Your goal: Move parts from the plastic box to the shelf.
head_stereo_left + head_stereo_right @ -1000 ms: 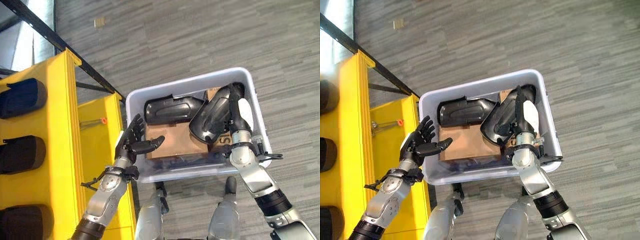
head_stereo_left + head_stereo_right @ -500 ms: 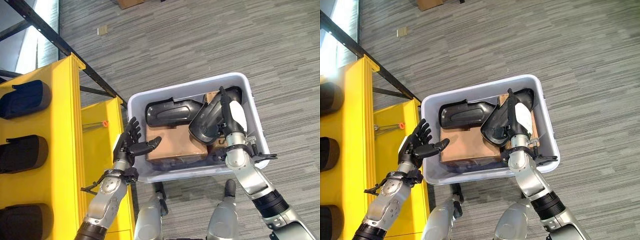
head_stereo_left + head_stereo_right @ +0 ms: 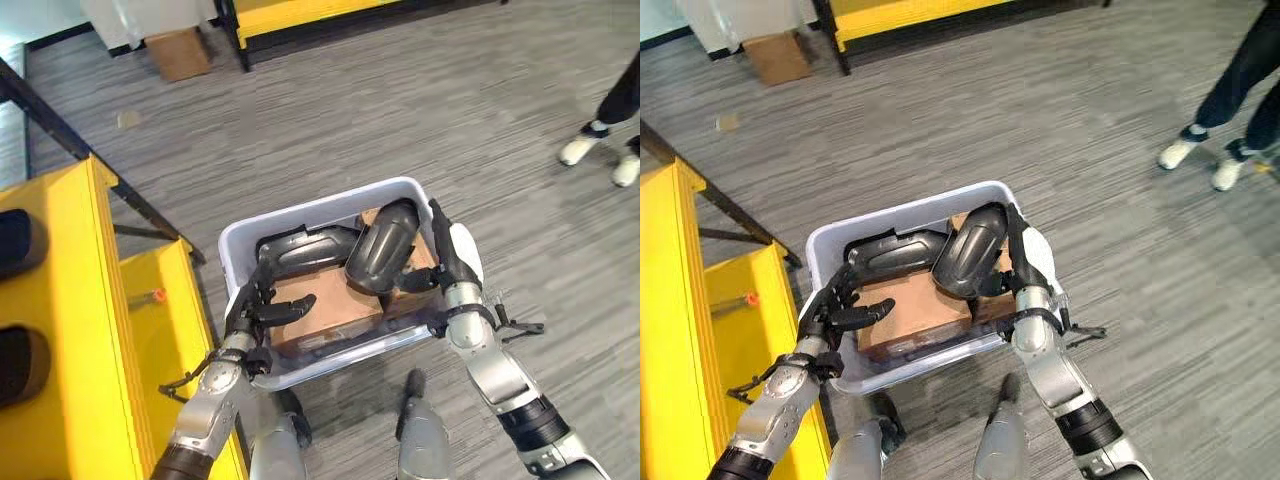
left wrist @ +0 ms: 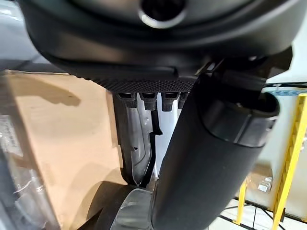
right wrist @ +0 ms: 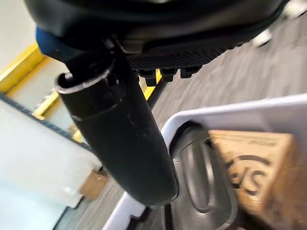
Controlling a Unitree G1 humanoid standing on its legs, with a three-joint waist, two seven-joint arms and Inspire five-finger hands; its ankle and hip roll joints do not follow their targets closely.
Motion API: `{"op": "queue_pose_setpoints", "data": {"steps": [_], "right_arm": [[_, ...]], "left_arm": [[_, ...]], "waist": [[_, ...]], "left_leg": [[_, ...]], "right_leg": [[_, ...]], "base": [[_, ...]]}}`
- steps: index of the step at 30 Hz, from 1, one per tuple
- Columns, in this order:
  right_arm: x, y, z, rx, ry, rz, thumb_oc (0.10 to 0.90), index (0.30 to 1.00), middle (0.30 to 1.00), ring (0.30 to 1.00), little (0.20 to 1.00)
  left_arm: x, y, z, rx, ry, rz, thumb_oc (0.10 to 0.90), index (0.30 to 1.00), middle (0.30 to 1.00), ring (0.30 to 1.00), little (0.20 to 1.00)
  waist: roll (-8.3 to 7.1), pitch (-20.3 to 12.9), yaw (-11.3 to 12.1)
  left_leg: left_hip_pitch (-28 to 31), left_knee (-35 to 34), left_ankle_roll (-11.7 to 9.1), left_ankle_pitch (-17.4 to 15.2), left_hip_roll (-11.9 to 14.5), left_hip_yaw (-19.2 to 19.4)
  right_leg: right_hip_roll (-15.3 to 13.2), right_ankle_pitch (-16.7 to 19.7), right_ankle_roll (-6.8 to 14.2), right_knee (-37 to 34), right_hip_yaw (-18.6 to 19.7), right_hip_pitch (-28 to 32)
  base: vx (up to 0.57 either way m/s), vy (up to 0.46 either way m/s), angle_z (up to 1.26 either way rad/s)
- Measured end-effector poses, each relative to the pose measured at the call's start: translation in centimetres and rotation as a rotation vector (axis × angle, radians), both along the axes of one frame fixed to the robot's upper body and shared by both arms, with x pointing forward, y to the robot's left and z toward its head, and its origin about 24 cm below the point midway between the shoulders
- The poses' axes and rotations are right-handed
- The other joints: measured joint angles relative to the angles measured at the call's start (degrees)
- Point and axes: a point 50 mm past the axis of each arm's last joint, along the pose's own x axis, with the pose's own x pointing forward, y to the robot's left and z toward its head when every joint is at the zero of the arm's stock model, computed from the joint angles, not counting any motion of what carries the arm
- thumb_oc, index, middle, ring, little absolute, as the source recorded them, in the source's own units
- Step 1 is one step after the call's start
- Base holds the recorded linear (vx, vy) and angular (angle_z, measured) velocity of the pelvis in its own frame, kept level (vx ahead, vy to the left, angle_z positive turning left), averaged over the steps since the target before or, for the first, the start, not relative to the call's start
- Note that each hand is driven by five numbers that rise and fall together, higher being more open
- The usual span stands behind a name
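Plastic box (image 3: 235, 246), two black parts (image 3: 380, 258) atop cardboard box (image 3: 318, 305)

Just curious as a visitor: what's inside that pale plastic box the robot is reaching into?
Inside the box lie two black parts on a cardboard box. Anything under the cardboard is covered.

Even, bright overhead light fills the room, leaving only soft shadows inside the plastic box (image 3: 300, 215) and a dull sheen on the dark parts (image 3: 380, 258). Up close the thumbs blur slightly (both wrist views), with pale glare behind.
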Motion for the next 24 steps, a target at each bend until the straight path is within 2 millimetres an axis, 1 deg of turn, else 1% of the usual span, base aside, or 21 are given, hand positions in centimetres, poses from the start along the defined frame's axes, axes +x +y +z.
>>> {"op": "queue_pose_setpoints", "data": {"steps": [1, 2, 3, 5, 6, 9, 10, 11, 15, 17, 19, 24], "right_arm": [[-0.1, 0.0, 0.2, 0.0, -0.009, 0.005, 0.9, 1.0, 1.0, 1.0, 1.0], [-0.2, 0.1, 0.5, 0.001, -0.022, 0.012, 0.9, 1.0, 1.0, 1.0, 1.0], [-0.1, 0.0, 0.7, -0.013, -0.027, 0.028, 0.9, 1.0, 1.0, 1.0, 1.0], [-0.2, 0.1, 0.4, -0.024, -0.017, 0.043, 0.9, 1.0, 1.0, 1.0, 1.0], [-0.2, 0.1, 0.3, -0.029, -0.011, 0.047, 0.9, 1.0, 1.0, 1.0, 1.0], [-0.2, -0.2, 0.1, -0.043, -0.01, 0.052, 0.9, 1.0, 1.0, 1.0, 1.0], [-0.1, -0.2, -0.1, -0.043, -0.009, 0.055, 0.9, 1.0, 1.0, 1.0, 1.0], [-0.1, -0.5, -0.5, -0.051, 0.007, 0.046, 0.9, 1.0, 1.0, 1.0, 1.0], [-0.1, -0.6, -0.9, -0.059, 0.007, 0.051, 0.9, 1.0, 1.0, 1.0, 1.0], [-0.1, -0.5, -1.5, -0.067, 0.027, 0.054, 0.9, 1.0, 1.0, 1.0, 1.0], [-0.1, -0.4, -1.9, -0.073, 0.035, 0.064, 0.9, 1.0, 1.0, 1.0, 1.0], [-0.1, -0.4, -2.0, -0.082, 0.033, 0.072, 0.9, 1.0, 1.0, 1.0, 1.0]], "left_arm": [[-0.2, 0.2, -0.1, 0.001, 0.006, 0.009, 0.9, 1.0, 1.0, 1.0, 1.0], [-0.3, 0.3, -0.2, 0.001, 0.01, 0.015, 0.9, 1.0, 1.0, 1.0, 1.0], [-0.6, 0.2, -0.9, -0.008, 0.033, 0.021, 0.9, 1.0, 1.0, 1.0, 1.0], [-0.8, 0.3, -1.3, -0.022, 0.046, 0.037, 0.9, 1.0, 1.0, 1.0, 1.0], [-0.8, 0.1, -1.3, -0.029, 0.047, 0.037, 0.9, 1.0, 1.0, 1.0, 1.0], [-0.7, -0.3, -1.3, -0.039, 0.038, 0.026, 0.9, 1.0, 1.0, 1.0, 1.0], [-0.7, -0.4, -1.3, -0.039, 0.038, 0.021, 0.9, 1.0, 1.0, 1.0, 1.0], [-0.5, -0.5, -1.1, -0.04, 0.032, 0.017, 0.9, 1.0, 1.0, 1.0, 1.0], [-0.4, -0.6, -0.9, -0.042, 0.012, 0.018, 0.9, 1.0, 1.0, 1.0, 1.0], [-0.4, -0.6, -0.9, -0.042, 0.009, 0.016, 0.9, 1.0, 1.0, 1.0, 1.0], [-0.4, -0.7, -0.8, -0.043, 0.003, 0.014, 0.9, 1.0, 1.0, 1.0, 1.0], [-0.3, -0.9, -0.8, -0.045, 0.002, 0.006, 0.9, 1.0, 1.0, 1.0, 1.0]], "waist": [[-0.07, -0.36, 0.31], [-0.08, -0.56, 0.12], [1.1, -1.09, -0.01], [1.34, -1.2, 0.13], [1.42, -1.28, -0.12], [1.53, -1.32, -0.07], [1.83, -1.37, -0.12], [2.46, -1.32, -0.18], [5.23, -1.27, -0.25], [6.26, -1.26, -0.24], [6.74, -1.25, -0.25], [6.8, -1.23, -0.39]], "left_leg": [[0.23, -1.08, 0.03, 0.68, -0.35, 0.56], [0.26, -2.15, 0.06, 1.28, -1.06, 0.81], [0.7, -4.69, -0.1, 2.8, -2.8, -0.19], [2.09, -7.7, -0.29, 4.61, -3.4, 0.07], [2.33, -8.27, 0.17, 5.71, -3.36, 0.23], [2.34, -8.57, 0.13, 6.06, -3.3, 0.89], [2.35, -8.69, 0.21, 6.12, -3.37, 1.74], [2.43, -8.79, 0.26, 6.17, -3.51, 1.74], [2.72, -9.19, 0.65, 6.41, -4.02, 1.68], [3.66, -10.06, 0.75, 6.68, -4.36, 1.69], [4.02, -10.6, 0.78, 7.05, -4.51, 1.82], [4.19, -10.93, 0.21, 6.71, -4.83, 1.68]], "right_leg": [[1.97, -3.27, -1.41, 0.31, -0.52, 0.49], [3.35, -5.34, -2.69, -0.69, -0.67, 1.36], [4.61, -3.4, -2.94, -5.19, -0.48, 2.35], [5.25, -1.86, -2.96, -7.52, 0.31, 2.98], [5.69, -0.94, -3.11, -9.14, 0.25, 3.44], [6.41, 1.13, -3.31, -12.67, 1.05, 4.19], [6.53, 2.18, -3.2, -14.11, 1.9, 4.33], [6.56, 2.75, -3.09, -15.05, 2.09, 4.76], [6.32, 3.48, -2.81, -16.15, 2.19, 5.4], [6.18, 3.48, -2.75, -16.29, 2.19, 6.08], [6.18, 3.65, -2.63, -16.3, 2.23, 6.08], [6.06, 3.53, -2.47, -16.18, 2.82, 5.62]], "base": [[0.03, 0.072, -0.38], [0.01, 0.048, -0.3], [-0.07, 0.009, -0.27], [-0.11, -0.075, -0.3], [-0.12, -0.121, -0.21], [-0.11, -0.1, -0.21], [-0.16, -0.099, -0.23], [-0.14, -0.081, -0.16], [-0.09, -0.044, 0.01], [-0.1, -0.044, 0.01], [-0.11, -0.046, -0.02], [0.0, 0.02, -0.09]]}}
